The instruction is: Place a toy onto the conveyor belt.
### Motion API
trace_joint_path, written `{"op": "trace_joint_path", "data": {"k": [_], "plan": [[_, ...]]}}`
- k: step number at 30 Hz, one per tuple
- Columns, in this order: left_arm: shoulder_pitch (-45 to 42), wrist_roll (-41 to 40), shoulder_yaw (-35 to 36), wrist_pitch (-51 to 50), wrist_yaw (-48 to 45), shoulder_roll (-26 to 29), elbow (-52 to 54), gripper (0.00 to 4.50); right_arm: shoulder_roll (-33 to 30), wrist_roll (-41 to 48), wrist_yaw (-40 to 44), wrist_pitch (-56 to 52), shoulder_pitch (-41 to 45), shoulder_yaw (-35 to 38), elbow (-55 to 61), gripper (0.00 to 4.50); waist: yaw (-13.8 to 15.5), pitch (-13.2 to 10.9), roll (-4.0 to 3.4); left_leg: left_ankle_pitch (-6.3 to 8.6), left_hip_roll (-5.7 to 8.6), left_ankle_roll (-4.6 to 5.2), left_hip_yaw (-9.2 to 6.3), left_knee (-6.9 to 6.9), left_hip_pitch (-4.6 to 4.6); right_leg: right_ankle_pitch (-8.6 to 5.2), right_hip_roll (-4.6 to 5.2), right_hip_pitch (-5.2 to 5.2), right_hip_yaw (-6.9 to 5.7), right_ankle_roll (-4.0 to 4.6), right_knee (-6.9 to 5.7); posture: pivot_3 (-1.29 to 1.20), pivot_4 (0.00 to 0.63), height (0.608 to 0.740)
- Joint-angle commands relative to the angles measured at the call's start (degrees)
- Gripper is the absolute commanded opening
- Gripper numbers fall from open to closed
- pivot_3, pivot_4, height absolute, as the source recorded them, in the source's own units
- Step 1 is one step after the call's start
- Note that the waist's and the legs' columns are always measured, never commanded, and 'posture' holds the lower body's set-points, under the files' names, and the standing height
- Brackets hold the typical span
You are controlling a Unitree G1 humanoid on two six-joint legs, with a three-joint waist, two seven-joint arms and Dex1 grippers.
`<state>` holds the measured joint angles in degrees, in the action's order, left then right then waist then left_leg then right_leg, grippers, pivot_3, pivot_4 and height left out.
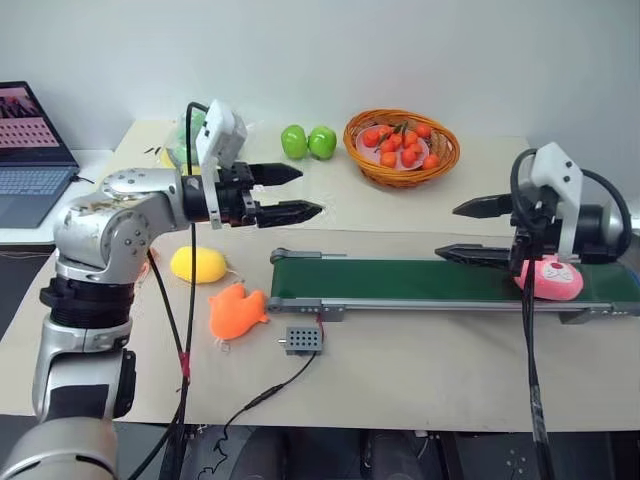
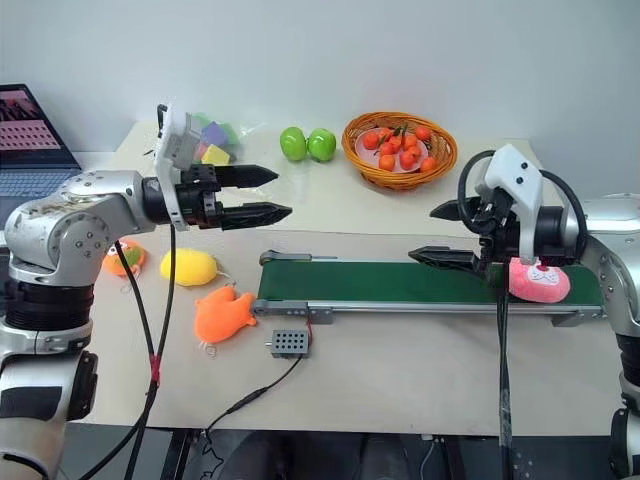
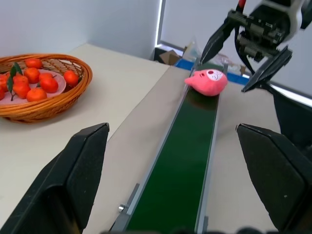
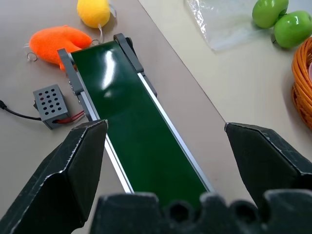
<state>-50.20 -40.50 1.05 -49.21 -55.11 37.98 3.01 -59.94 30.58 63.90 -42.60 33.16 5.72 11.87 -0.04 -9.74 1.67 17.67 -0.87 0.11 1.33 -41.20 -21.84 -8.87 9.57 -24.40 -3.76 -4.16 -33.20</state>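
The pink toy (image 1: 556, 279) lies on the right end of the dark green conveyor belt (image 1: 400, 281), partly behind my right wrist. My right gripper (image 1: 447, 232) hovers open and empty high above the belt. It points along the belt away from the toy, which sits back by its wrist. In the left wrist view the toy (image 3: 207, 81) rests at the belt's far end (image 3: 180, 161), below the right gripper's spread fingers. My left gripper (image 1: 311, 193) is open and empty, held in the air beyond the belt's left end and pointing right.
A yellow plush (image 1: 198, 264) and an orange plush (image 1: 236, 310) lie left of the belt. A grey box (image 1: 303, 340) with a cable sits in front of it. Behind are two green apples (image 1: 308, 142), a basket of oranges (image 1: 402, 147) and a laptop (image 1: 30, 150).
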Motion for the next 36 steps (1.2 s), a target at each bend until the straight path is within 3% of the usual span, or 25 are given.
{"op": "trace_joint_path", "data": {"k": [1,29,36], "plan": [[-3.47,-1.75,2.67,-1.12,0.42,0.33,1.79,4.45,-0.96,0.68,-0.1,1.13,1.0,2.92,1.16,4.5,0.0,0.0,0.0,0.0,0.0,0.0,0.0,0.0,-0.02,0.0,0.0,-0.01,0.0,0.0,0.01,0.0,0.15,0.738],[-3.3,1.13,2.08,0.4,0.23,1.07,2.62,4.45,2.68,1.61,-2.32,-0.9,2.79,0.84,2.55,4.5,0.01,0.0,0.0,0.0,0.01,0.0,0.0,0.0,-0.01,0.0,0.0,0.01,0.0,0.0,0.02,0.0,0.15,0.738],[-0.62,2.46,0.86,1.28,-1.85,3.69,3.04,4.45,2.72,1.71,-2.43,-1.07,3.76,-0.39,2.16,4.5,-0.01,0.0,0.0,0.0,0.01,0.0,0.0,0.01,0.0,0.0,0.0,0.0,0.0,0.0,0.02,0.0,0.15,0.738]]}}
